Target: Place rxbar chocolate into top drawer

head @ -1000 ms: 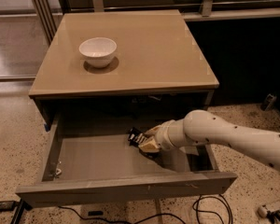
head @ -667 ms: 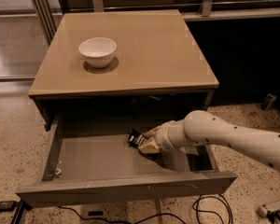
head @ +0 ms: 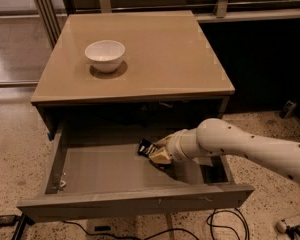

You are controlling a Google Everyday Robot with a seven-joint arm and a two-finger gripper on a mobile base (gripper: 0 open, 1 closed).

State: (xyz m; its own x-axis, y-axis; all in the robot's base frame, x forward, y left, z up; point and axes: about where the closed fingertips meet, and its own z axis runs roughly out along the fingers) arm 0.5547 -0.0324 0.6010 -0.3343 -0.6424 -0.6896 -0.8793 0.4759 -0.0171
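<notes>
Jaws opened vs prior frame. Gripper point(head: 157, 155) sits low inside top drawer point(head: 105, 166), mid-right, jaws opening beside rxbar chocolate point(head: 144, 146), bar tilted near the floor. Rec: open wide, lift straight up.

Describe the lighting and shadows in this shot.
Camera view: the white bowl casts a dark shadow on the table; the table shades the rear of the top drawer; the gripper, beside the rxbar chocolate, sits at that shade's edge.
</notes>
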